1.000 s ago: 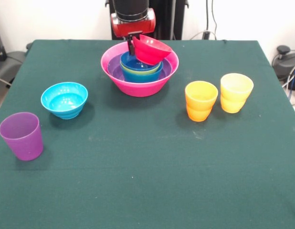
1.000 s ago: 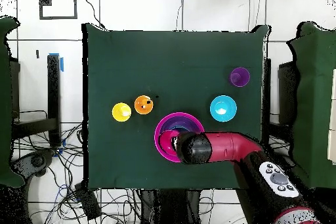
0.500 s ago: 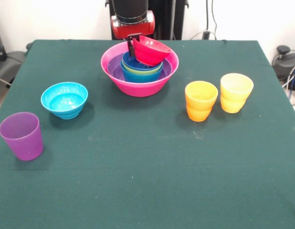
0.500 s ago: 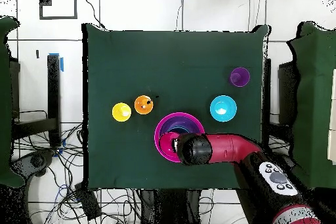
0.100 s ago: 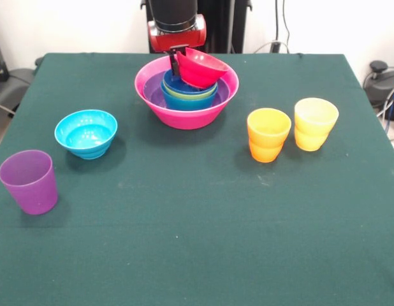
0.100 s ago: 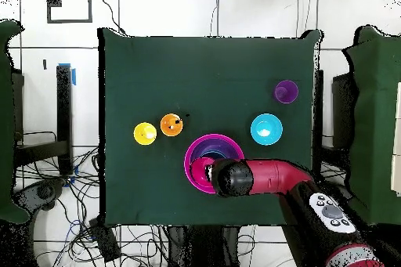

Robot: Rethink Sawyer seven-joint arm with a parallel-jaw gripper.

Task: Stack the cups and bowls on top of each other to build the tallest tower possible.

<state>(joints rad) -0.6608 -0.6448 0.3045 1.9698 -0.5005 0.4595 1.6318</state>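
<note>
Nested inside the hot-pink bowl [image 5: 186, 108], the tower's base: purple, blue, lime and dark blue bowls [image 5: 187, 92], already done. Held tilted just above that nest, the small red-pink bowl [image 5: 201, 66], pinched at its rim by the gripper [image 5: 176, 62], not yet seated. Left apart from the hot-pink bowl: cyan bowl [image 5: 86, 133], purple cup [image 5: 29, 181], orange cup [image 5: 268, 134], yellow cup [image 5: 315, 123].

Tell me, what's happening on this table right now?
The robot's gripper holds the small red-pink bowl tilted by its rim, just above the tower of nested bowls in the big hot-pink bowl. The cyan bowl, the purple cup, the orange cup and the yellow cup stand apart on the green table, not yet stacked.
</note>
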